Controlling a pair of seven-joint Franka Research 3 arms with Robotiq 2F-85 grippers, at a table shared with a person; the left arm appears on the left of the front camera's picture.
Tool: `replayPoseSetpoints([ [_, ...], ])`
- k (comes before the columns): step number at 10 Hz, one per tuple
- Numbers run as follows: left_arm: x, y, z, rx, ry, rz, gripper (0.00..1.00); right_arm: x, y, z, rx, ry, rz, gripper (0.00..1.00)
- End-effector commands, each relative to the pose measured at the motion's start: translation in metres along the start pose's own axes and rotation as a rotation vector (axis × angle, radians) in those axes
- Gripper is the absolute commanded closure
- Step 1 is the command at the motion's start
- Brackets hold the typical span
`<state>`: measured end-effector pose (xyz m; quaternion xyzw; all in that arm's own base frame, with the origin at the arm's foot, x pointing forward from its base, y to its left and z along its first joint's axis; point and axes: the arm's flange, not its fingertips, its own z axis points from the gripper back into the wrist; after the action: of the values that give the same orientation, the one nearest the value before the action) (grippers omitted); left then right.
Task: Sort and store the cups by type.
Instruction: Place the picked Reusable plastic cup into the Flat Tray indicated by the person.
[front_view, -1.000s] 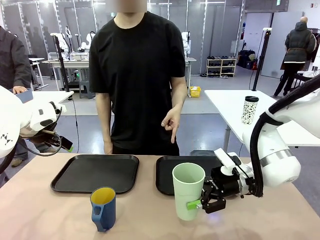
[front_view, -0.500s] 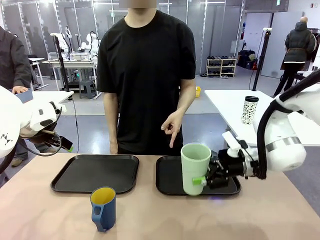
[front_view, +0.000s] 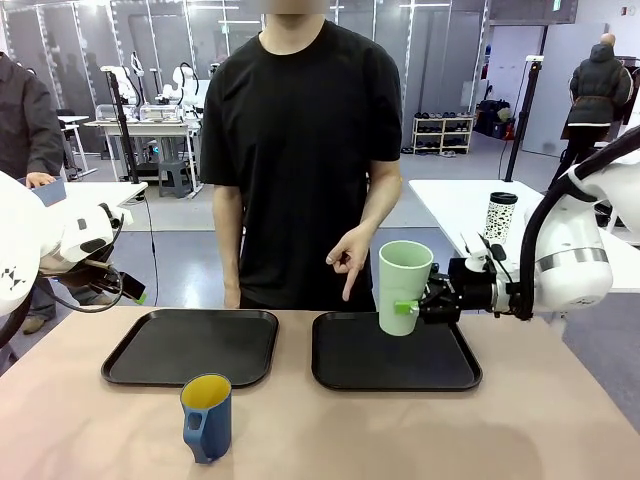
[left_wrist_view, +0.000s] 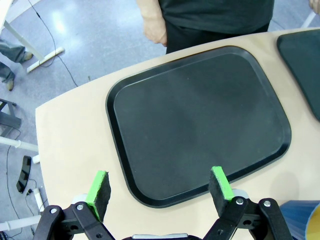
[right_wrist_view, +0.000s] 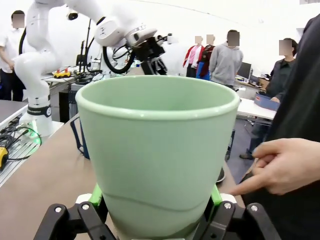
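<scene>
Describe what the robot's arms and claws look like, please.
Both arms are glossy white with rounded joints: the left arm and the right arm, which has a thick black cable looping alongside. The left claw and right claw are black, two-fingered, tipped with bright green pads.

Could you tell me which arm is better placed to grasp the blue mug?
Likely left: the left gripper is open above the left tray, near the blue mug; the right gripper holds the green tumbler.

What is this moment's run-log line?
right claw: holds tall mint-green plastic tumbler over right black tray | left claw: open | dark blue handled mug: on table | person's hand: pointing down
</scene>
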<state>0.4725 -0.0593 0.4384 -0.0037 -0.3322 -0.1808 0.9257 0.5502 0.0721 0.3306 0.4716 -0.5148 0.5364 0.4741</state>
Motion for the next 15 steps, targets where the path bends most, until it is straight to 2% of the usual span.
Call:
replayPoseSetpoints([
  [1, 0.001, 0.001, 0.000, 0.004, -0.002, 0.004, 0.00, 0.002, -0.012, 0.007, -0.021, -0.043, -0.018, 0.15],
  [6, 0.001, 0.001, 0.000, 0.004, -0.002, 0.004, 0.00, -0.016, -0.024, 0.022, -0.076, -0.037, -0.038, 0.15],
  [12, 0.001, 0.001, 0.000, 0.004, -0.002, 0.004, 0.00, -0.091, -0.036, 0.014, -0.166, -0.047, -0.030, 0.15],
  [15, 0.001, 0.001, 0.000, 0.004, -0.002, 0.004, 0.00, -0.113, -0.041, 0.013, -0.198, -0.048, -0.061, 0.15],
])
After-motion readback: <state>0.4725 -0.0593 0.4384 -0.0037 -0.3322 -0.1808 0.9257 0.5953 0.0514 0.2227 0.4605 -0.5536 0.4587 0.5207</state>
